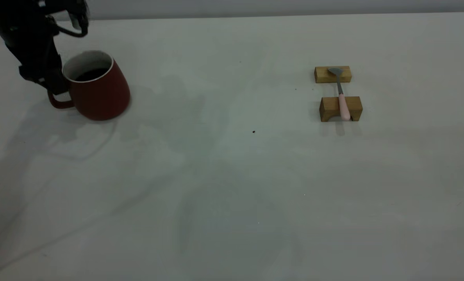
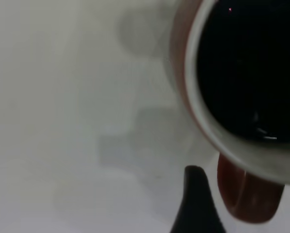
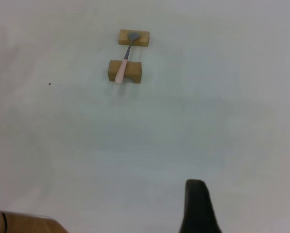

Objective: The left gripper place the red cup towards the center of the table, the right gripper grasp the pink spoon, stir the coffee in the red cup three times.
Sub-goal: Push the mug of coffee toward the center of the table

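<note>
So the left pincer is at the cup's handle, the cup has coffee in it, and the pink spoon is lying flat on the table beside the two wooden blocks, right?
Not quite. The pink spoon is not flat on the table; it rests across the two wooden blocks, bowl on the far one and handle on the near one, as the exterior view shows. The rest holds: the left pincer is at the red cup handle, with coffee inside.
</note>
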